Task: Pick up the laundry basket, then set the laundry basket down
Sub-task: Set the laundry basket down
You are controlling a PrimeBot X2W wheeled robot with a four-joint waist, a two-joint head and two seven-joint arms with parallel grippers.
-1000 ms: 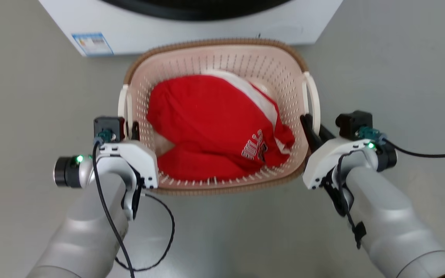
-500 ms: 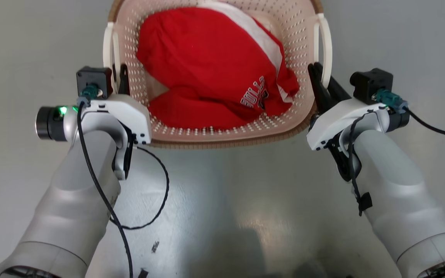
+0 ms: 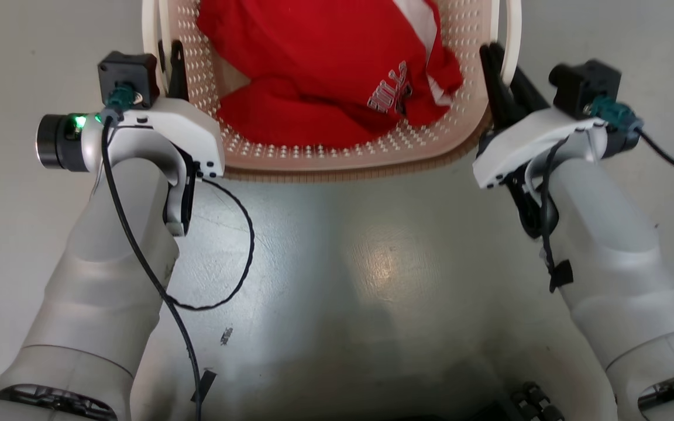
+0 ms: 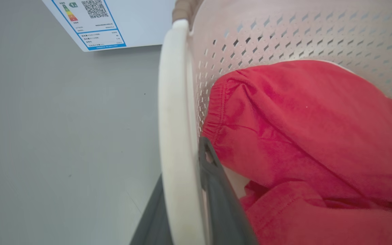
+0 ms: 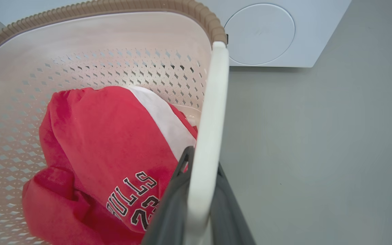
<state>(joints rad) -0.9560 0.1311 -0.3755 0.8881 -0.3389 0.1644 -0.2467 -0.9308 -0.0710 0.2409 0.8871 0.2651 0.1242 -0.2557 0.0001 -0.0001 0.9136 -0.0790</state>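
The left gripper (image 4: 182,170) and right gripper (image 5: 202,163) each have their jaws pinching a loop handle (image 5: 213,102) of the laundry basket (image 3: 337,169). Move both arms together and level, lest one slip.

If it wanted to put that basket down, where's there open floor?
Grey floor is bare between the two arms, nearer than the laundry basket, and beside it on both outer sides. Ahead is tight: the washing machine stands just past the far rim. The left end effector and right end effector hold its sides.
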